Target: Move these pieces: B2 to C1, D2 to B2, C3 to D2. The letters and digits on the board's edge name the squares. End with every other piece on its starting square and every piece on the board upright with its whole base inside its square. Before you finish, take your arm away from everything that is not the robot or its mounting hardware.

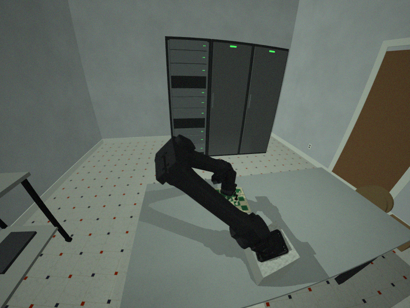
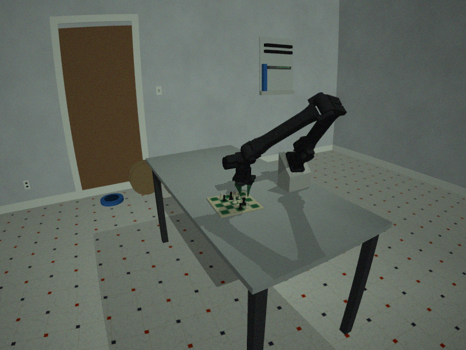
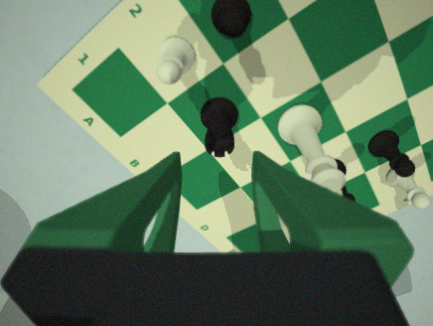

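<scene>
My gripper [image 2: 244,195] [image 3: 216,163] is partly open and empty, pointing down over the B2 side of the board [image 2: 222,215] [image 3: 57,84]. A black rook [image 3: 219,116] [image 2: 243,200] stands upright on B2, its top lined up between the fingertips in the wrist view and not gripped. A tall white piece [image 3: 300,123] [image 2: 234,201] stands on C3. A white piece stands behind it, apparently on D2; my right finger hides that square in the wrist view. C1 [image 3: 204,181] is green and shows no piece, though the left finger partly covers it.
A white pawn [image 3: 175,52] stands on A2 and a black piece [image 3: 230,15] on A3, close to the rook. Another black piece is partly hidden behind the C3 piece. A black piece [image 3: 383,144] stands on D4, with a white pawn [image 3: 419,199] beside it.
</scene>
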Action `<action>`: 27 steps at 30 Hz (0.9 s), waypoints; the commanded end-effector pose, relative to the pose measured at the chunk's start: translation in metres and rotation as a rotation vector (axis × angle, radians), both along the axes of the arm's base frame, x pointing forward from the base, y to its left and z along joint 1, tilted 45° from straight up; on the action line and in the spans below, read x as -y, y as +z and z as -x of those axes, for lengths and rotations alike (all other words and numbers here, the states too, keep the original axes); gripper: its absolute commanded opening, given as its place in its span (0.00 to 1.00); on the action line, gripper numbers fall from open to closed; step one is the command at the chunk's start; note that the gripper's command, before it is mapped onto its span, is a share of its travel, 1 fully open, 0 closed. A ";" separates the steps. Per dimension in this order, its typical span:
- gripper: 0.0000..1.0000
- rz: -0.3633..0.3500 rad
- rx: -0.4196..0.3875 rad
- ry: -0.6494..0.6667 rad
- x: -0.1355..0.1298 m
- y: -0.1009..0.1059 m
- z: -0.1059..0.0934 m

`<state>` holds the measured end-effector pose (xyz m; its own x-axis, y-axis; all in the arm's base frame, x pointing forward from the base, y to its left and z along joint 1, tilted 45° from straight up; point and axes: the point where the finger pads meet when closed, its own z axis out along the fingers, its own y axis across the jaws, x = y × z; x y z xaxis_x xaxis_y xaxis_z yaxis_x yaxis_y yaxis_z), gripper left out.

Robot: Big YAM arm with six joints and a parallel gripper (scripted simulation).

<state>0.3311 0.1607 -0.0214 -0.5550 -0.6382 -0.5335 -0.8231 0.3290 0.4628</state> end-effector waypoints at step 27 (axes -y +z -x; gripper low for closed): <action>0.35 -0.008 0.039 -0.017 0.007 0.001 -0.020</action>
<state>0.3331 0.1607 -0.0219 -0.5542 -0.6382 -0.5345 -0.8239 0.3288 0.4617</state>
